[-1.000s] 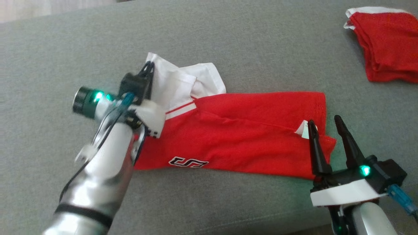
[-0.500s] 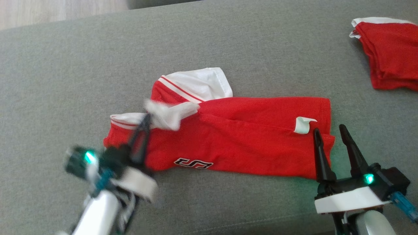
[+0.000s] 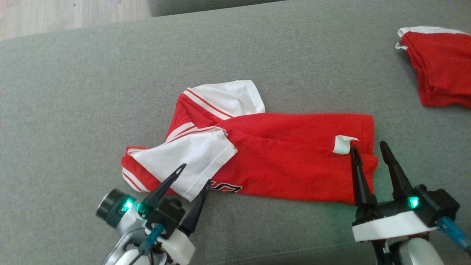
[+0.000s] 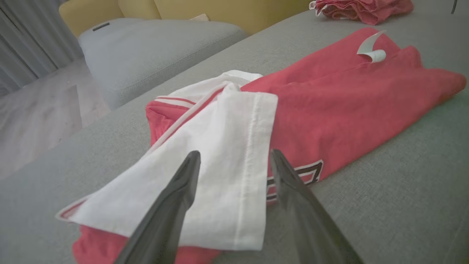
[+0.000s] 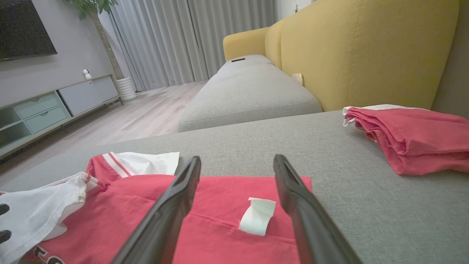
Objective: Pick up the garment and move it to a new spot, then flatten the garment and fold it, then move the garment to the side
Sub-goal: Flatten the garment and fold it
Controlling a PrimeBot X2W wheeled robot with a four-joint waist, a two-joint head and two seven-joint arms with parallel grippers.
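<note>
The garment (image 3: 294, 158) is a red shirt with white sleeves, lying folded lengthwise on the grey sofa seat (image 3: 257, 55). One white sleeve (image 3: 187, 158) lies spread across its left end. My left gripper (image 3: 195, 175) stands open at that sleeve's near edge, holding nothing. In the left wrist view the sleeve (image 4: 220, 121) lies flat under and ahead of the left gripper (image 4: 235, 153). My right gripper (image 3: 368, 147) is open over the shirt's right end, beside a white label (image 3: 342, 143). The right wrist view shows the right gripper (image 5: 236, 158) above the red cloth (image 5: 146, 212) and the label (image 5: 258, 216).
A stack of folded red garments (image 3: 441, 66) lies at the seat's far right, seen too in the right wrist view (image 5: 421, 139). The yellow sofa back (image 5: 366, 55) rises behind it. Wooden floor (image 3: 55, 18) shows past the seat's far left edge.
My left gripper drew the white sleeve from the far side towards me across the shirt's left end, then let it go and opened. The head camera tilted a little. The right gripper held still.
</note>
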